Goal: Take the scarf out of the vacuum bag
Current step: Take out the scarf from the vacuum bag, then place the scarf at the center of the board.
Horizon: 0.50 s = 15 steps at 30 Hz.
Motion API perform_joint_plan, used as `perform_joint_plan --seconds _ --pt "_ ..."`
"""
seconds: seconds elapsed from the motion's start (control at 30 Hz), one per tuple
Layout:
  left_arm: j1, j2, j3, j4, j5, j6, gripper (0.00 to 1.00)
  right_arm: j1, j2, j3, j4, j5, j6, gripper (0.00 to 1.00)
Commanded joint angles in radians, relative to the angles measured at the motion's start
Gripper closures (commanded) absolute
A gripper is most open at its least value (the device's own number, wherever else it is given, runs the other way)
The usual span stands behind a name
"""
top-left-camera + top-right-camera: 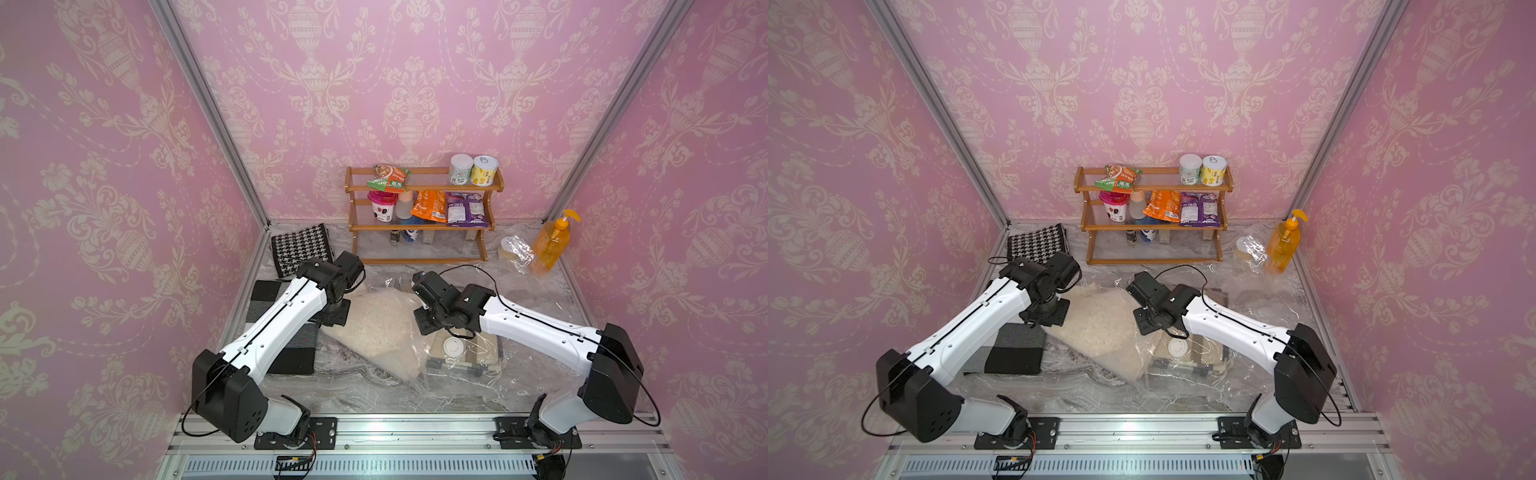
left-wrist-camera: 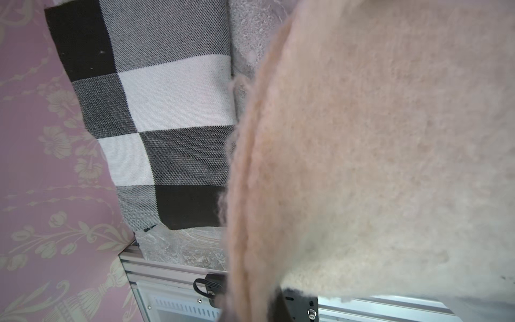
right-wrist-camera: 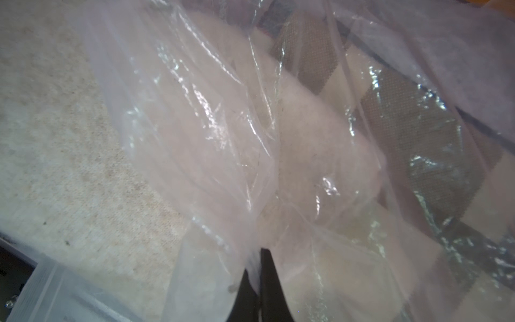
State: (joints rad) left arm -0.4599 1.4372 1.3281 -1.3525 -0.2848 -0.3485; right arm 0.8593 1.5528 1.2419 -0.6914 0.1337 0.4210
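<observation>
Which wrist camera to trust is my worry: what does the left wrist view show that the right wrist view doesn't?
Only left wrist: a black, grey and white checked scarf on the table, and the pink wall. Only right wrist: the clear bag, a plaid scarf inside it, and the right gripper shut on a fold of plastic. Both: the cream scarf.

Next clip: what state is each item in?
left end effector: shut on cream scarf
right end effector: shut on vacuum bag
cream scarf: partly out of vacuum bag
vacuum bag: open, beige checked scarf inside
pump bottle: upright
</observation>
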Motion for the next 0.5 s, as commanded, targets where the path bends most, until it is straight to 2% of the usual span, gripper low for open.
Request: perform_joint_plan --seconds 0.0,0.23,0.47 --pt "0.021 0.029 0.065 -0.093 -0.159 0.025 1.00 -0.007 -0.024 -0.020 0.025 -0.014 -0.019 1.00" --pt "0.067 0.157 0.207 -0.174 -0.354 0.052 1.00 -0.009 -0.034 -0.030 0.051 -0.026 -0.024 1.00" --pt "0.124 0.218 0.239 -0.189 -0.473 0.105 1.00 -0.008 -0.034 -0.029 0.083 -0.055 -0.022 1.00"
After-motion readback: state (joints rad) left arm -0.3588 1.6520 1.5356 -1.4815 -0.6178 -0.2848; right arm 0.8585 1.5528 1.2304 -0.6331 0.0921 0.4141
